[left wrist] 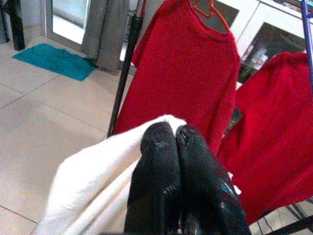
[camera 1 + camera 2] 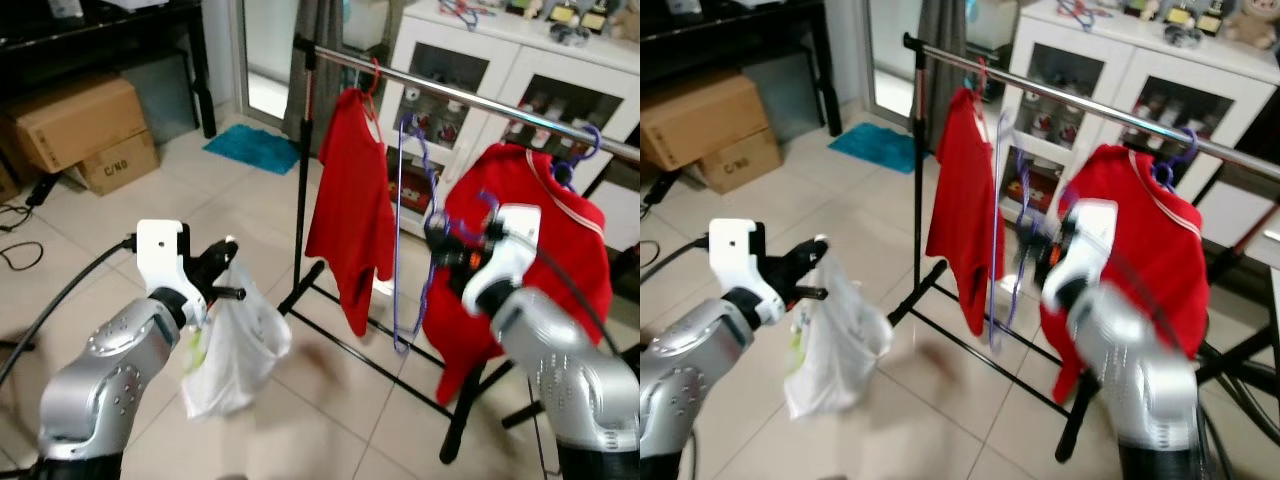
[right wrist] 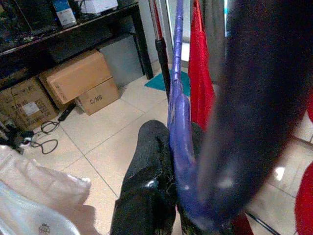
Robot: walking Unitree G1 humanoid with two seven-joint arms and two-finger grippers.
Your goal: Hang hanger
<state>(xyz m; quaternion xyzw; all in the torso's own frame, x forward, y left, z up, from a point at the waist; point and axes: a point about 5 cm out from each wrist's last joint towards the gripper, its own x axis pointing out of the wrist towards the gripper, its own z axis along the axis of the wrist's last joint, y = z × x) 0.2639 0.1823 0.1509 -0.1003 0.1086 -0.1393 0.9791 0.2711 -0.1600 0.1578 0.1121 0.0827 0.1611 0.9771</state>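
Carrying the hanger is the step in hand: the right gripper is pinching the purple hanger, its black fingers clamped on the plastic, and holds it below the metal rail of the clothes rack. The hanger sits between the two red shirts, one on a red hanger nearer the rack's upright post and one on a purple hanger further along. Its hook is not yet over the rail. The left gripper is pressed together on the top of a white plastic bag, which hangs below it, well apart from the rack. Judging from this, the next move calls for bringing the hook up over the rail, then spreading the right gripper and drawing it back without dragging the hanger off or snagging either shirt.
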